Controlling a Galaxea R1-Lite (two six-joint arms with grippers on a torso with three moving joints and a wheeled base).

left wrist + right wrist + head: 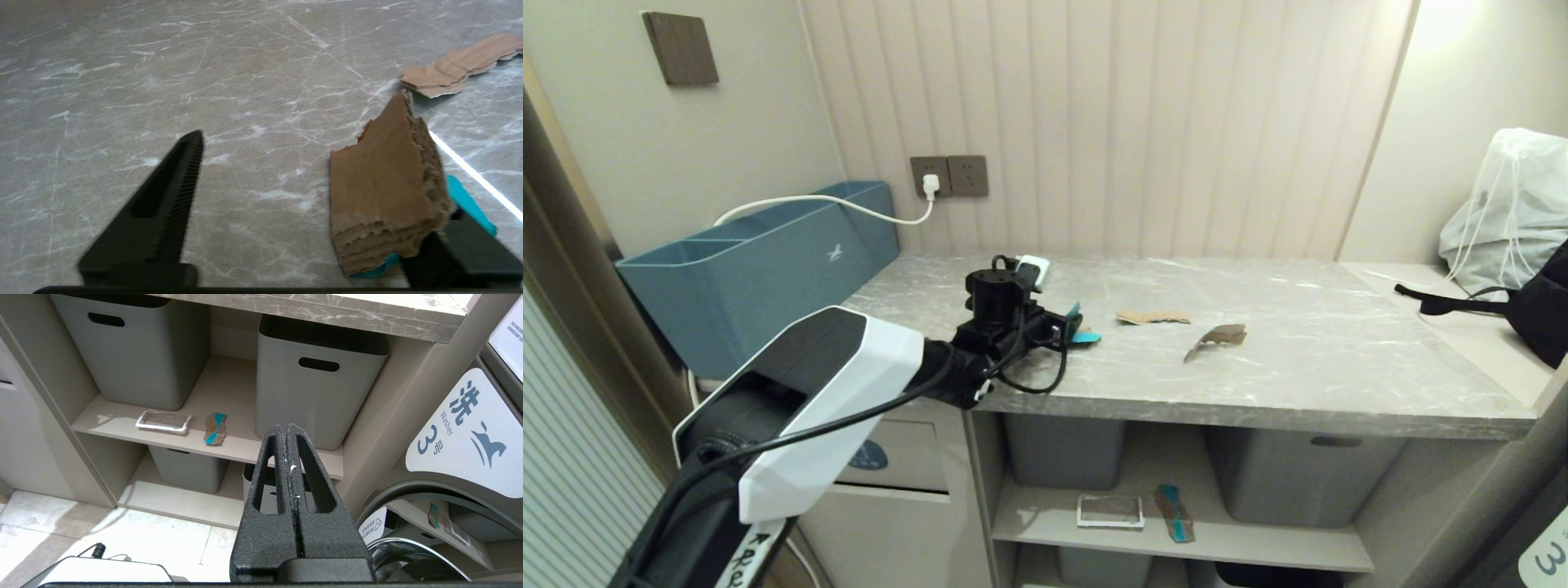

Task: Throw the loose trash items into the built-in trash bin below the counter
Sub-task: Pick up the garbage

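We see the left pincer (310,196) wide apart low over the counter (1339,367), a teal-backed cardboard scrap (380,196) leaning on one finger, not clamped. Two more scraps (1152,317) lie nearby. The right pincer (289,449) hangs closed, empty, before grey tubs (318,388); a silvery packet (163,420) rests on the shelf (229,400).

A white panel (466,435) on the washing machine front is marked with a Chinese character, the word "Washer", the numeral "3" and a horse symbol. A small white horse logo (834,254) is carried on the long blue box (760,278). Handwritten letters on a label on the robot arm (747,559) are only partly legible.
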